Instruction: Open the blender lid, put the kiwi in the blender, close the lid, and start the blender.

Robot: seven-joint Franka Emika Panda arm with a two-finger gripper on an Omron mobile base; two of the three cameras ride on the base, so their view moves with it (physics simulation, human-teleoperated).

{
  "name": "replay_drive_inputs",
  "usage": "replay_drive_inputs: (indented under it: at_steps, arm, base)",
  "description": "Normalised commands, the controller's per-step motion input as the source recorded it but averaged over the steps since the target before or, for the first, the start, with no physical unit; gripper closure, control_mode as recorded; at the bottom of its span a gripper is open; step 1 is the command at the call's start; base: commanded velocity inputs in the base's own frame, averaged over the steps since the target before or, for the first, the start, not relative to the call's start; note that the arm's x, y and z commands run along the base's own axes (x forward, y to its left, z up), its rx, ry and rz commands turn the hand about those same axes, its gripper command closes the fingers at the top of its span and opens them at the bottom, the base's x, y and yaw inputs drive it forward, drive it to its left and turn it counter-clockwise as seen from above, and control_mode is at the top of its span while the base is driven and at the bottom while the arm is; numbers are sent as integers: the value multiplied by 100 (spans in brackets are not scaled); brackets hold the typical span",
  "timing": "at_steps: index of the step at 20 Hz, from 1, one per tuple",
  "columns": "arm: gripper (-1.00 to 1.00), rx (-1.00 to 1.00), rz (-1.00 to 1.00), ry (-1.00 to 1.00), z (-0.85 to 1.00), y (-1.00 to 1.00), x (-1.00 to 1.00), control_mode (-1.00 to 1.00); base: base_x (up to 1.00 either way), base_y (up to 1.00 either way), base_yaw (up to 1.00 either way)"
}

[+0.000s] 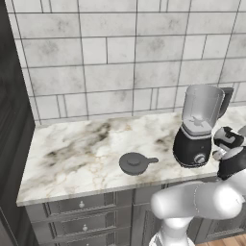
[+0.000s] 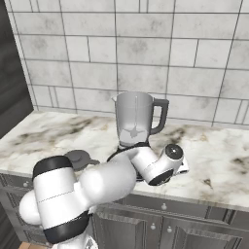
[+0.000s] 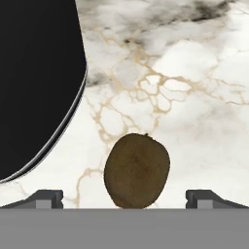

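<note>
The kiwi (image 3: 137, 170), brown and oval, lies on the marble counter (image 3: 194, 73) in the hand view. It sits between the two finger tips of my gripper (image 3: 125, 199), which is open and apart from it. The blender's black base (image 3: 34, 82) rises just left of the kiwi. The blender (image 1: 197, 129) stands at the right of the counter, its clear jar open at the top. The blender lid (image 1: 135, 163), a dark grey disc with a knob and side tab, lies flat on the counter left of the blender. From the right base view, the blender (image 2: 136, 121) and lid (image 2: 78, 158) show behind my arm.
A tiled wall (image 1: 120, 57) backs the counter. A dark tall cabinet (image 1: 12, 120) closes off the left end. Grey drawers (image 1: 81, 206) sit under the counter's front edge. Bare marble (image 1: 77, 144) stretches left of the lid.
</note>
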Motion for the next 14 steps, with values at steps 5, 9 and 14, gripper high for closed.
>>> replay_drive_inputs:
  at_steps: [5,9,14]
  arm:
    - [-100,0,1,5,-13,0,23,-100]
    - [-100,0,3,2,-16,0,5,-100]
    - [-100,0,3,1,-23,0,6,-100]
  base:
    - [0,0,0]
    - [0,0,0]
    - [0,0,0]
